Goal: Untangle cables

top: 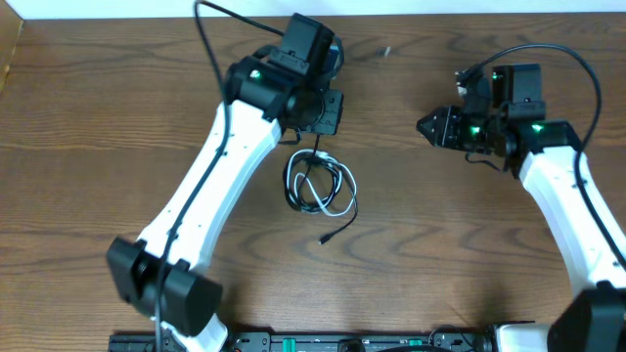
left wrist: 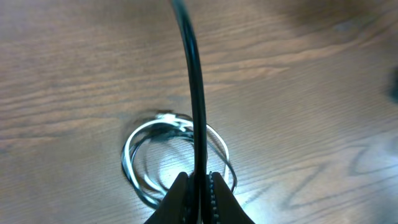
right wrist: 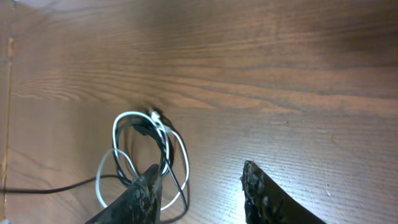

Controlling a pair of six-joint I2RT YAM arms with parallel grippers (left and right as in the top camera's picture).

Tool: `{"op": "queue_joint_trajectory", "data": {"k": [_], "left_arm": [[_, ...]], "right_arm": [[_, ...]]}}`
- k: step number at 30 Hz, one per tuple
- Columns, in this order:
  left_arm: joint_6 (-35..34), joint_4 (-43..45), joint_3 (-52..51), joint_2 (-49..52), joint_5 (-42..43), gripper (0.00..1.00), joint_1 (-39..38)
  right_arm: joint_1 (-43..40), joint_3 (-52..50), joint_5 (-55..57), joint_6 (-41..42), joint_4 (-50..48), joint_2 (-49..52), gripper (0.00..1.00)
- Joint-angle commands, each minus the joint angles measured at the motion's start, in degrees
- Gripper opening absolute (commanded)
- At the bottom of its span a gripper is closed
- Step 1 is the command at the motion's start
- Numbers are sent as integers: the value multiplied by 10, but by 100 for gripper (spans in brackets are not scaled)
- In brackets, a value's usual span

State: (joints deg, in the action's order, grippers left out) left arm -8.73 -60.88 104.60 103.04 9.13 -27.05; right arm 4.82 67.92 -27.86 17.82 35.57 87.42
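On the table (top: 460,244) the coiled cables (top: 318,186) lie below the left gripper (left wrist: 199,185), clamped on their black cord (left wrist: 196,93); the right gripper (right wrist: 200,168), jaws apart, stands well clear.

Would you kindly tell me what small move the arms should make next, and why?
Probably bring the open right pincer down onto the thin white looped cord to pin it. The left pincer is shut on the thin black cord, which lies coiled with the white loops, so pulling alone would likely drag both.
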Motion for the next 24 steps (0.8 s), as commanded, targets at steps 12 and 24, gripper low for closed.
{"op": "queue_joint_trajectory", "data": {"k": [12, 24], "left_arm": [[-24, 49, 10, -65, 26, 8, 72], [-24, 55, 10, -93, 149, 8, 82]], "right_arm": [[76, 7, -30, -113, 20, 24, 56], [197, 7, -101, -123, -133, 127, 58]]}}
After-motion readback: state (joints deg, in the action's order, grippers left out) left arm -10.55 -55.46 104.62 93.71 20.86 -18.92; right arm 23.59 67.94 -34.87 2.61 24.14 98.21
